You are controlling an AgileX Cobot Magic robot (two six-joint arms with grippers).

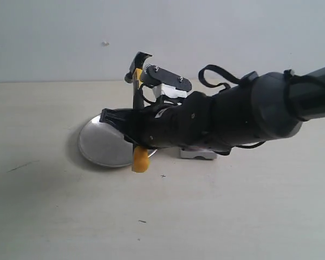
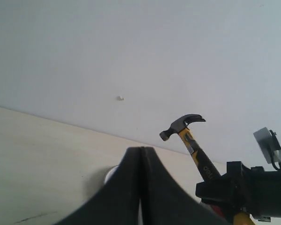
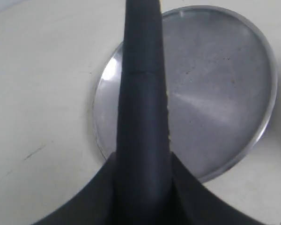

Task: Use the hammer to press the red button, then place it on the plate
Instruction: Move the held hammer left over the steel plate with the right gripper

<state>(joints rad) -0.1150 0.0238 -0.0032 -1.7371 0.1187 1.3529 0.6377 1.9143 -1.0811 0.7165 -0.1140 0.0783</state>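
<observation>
My right gripper (image 1: 134,129) is shut on the black handle of the hammer (image 1: 138,86) and holds it nearly upright. Its dark head (image 2: 181,124) is at the top and its yellow end (image 1: 140,160) hangs over the near edge of the plate (image 1: 100,143). In the right wrist view the handle (image 3: 143,84) runs out from between the jaws of the right gripper (image 3: 143,161), above the silver plate (image 3: 215,93). The red button is mostly hidden under my right arm; only its grey base (image 1: 198,154) and a red sliver (image 2: 216,209) show. My left gripper (image 2: 141,151) is shut and empty, away from the hammer.
The pale table (image 1: 233,216) runs to a plain light wall (image 1: 54,38) behind. My right arm (image 1: 249,116) stretches in from the right, low over the button's place. A dark scratch (image 1: 19,167) marks the table at the left.
</observation>
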